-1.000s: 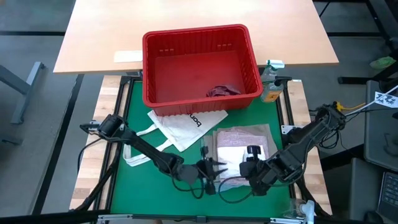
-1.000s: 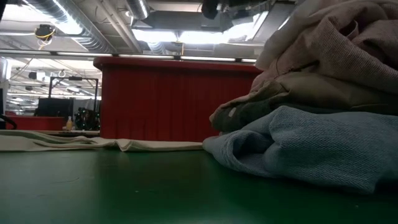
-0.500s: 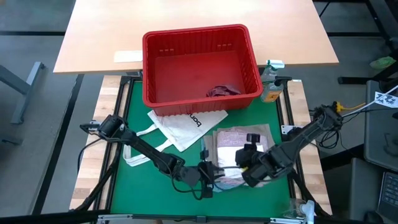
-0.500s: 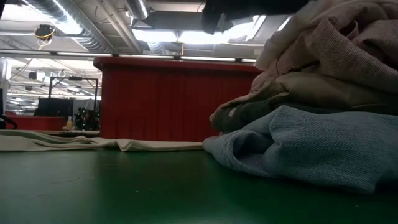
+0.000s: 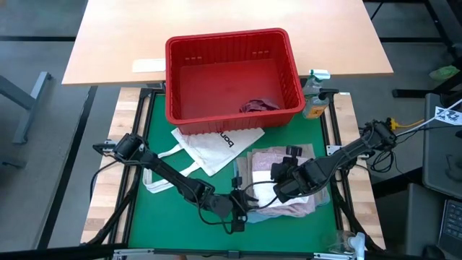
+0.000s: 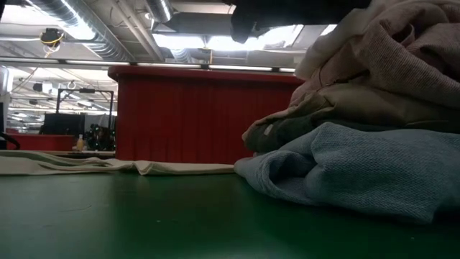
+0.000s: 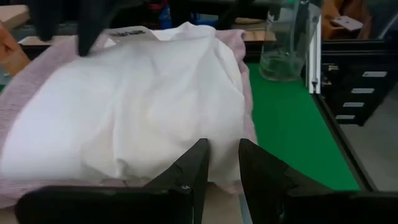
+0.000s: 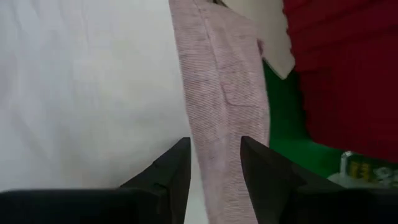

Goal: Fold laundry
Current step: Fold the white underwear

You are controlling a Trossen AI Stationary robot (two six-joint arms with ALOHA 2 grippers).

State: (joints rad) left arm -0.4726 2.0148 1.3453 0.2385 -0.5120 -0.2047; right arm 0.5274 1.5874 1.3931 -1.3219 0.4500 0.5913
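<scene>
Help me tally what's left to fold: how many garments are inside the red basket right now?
1: a maroon garment lies crumpled in the red basket, on its floor toward the right-hand wall. Nothing else shows inside, though the near wall may hide something.

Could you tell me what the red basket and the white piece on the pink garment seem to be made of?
Red basket: rigid moulded plastic, judging by its slotted walls and slight sheen. White piece: thin, smooth woven cloth, probably cotton, soft with loose creases. Pink garment: finely ribbed, mottled knit fabric, matte.
</scene>
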